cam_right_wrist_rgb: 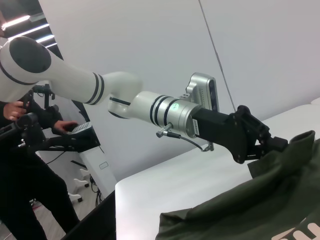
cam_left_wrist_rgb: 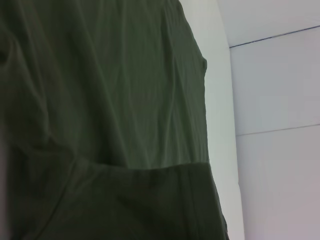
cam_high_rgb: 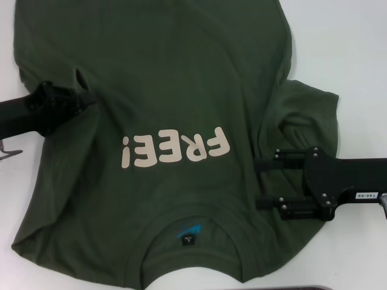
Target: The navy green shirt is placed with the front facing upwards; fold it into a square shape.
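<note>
The navy green shirt (cam_high_rgb: 175, 78) lies front up on the white table (cam_high_rgb: 357, 54), with its collar (cam_high_rgb: 187, 241) nearest me and the cream "FREE!" letters (cam_high_rgb: 175, 148) reading upside down. My left gripper (cam_high_rgb: 81, 99) is at the shirt's left side, shut on a pinch of fabric. The right wrist view shows that gripper (cam_right_wrist_rgb: 275, 145) holding the cloth (cam_right_wrist_rgb: 280, 195) raised into a peak. My right gripper (cam_high_rgb: 260, 182) hovers open over the shirt's right shoulder, beside the folded-in sleeve (cam_high_rgb: 308, 115). The left wrist view shows shirt fabric (cam_left_wrist_rgb: 100, 100) and the white table and wall.
White table surface (cam_left_wrist_rgb: 220, 100) shows on both sides of the shirt. A dark edge (cam_high_rgb: 326, 287) runs along the near side of the table. Beyond the table stand a person (cam_right_wrist_rgb: 25, 170) and some equipment (cam_right_wrist_rgb: 90, 165).
</note>
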Robot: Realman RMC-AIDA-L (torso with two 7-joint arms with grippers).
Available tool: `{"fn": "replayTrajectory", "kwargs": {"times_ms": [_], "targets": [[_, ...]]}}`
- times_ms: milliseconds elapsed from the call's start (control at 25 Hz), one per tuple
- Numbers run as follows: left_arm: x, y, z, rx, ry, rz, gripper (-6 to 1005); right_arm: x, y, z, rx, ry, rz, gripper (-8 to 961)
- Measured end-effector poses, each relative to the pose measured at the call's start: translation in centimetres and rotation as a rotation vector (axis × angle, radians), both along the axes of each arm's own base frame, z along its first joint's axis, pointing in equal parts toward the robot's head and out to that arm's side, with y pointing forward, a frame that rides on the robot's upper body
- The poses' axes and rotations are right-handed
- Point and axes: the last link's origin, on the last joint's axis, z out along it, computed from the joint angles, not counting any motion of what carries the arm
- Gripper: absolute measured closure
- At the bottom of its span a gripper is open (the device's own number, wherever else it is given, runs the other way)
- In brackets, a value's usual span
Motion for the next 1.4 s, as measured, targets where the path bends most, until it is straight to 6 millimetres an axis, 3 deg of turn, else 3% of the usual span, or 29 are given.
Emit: {"fn": "replayTrajectory", "kwargs": {"times_ms": [280,520,640,1040,1400], "targets": [[1.0,0.4,-0.6,0.007,-0.003,-0.062,963,0.1,0.0,0.0,0.005,0.0,-0.004,222],[0.5,0.4,-0.3,-0.039,0.051,-0.065,828,0.1,0.1,0.0,0.007,-0.003,-0.008,221],[-0.4,0.1,0.5,-0.055,0.073,-0.041,605,0.1,0.1,0.0,0.008,-0.004,-0.007,220],[-1.7,-1.0,4.3,-0.003,0.077,-0.046,170,0.0,0.3,0.1,0.009,-0.006,-0.005,221],[-3.5,-2.3,4.8,0.008,0.147,-0.011,170,0.1,0.6,0.4,0.005,-0.013,-0.018,221]]}}
